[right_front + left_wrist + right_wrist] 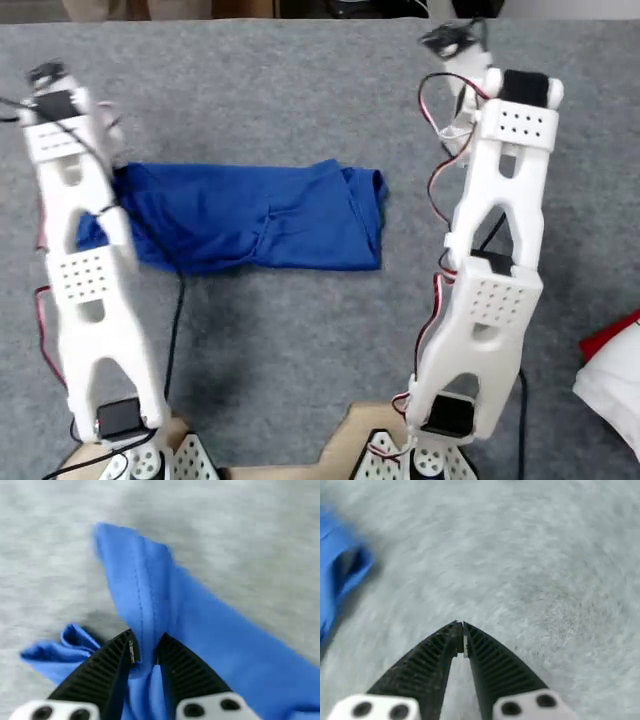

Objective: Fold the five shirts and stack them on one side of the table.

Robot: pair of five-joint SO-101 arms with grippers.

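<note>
Left gripper (146, 647) is clenched on a hem of the blue shirt (250, 215); right gripper (462, 630) is closed, empty, over the desk (545, 555). Risk: the shallow pinch may slip, collapsing the fold.

Robotics lab bench, grey felt table (300, 340), white arms (495, 250)

The table (300, 90) was lit brightly and evenly from overhead in the high view, and no glare was seen on its grey cloth. Soft, short shadows were cast beside the white arms (85, 270) at the left and right of the frame. A thin dark edge was laid along the lower side of the shirt (250, 215). In both wrist views a faint shadow was thrown on the table just beside the shirt.
</note>
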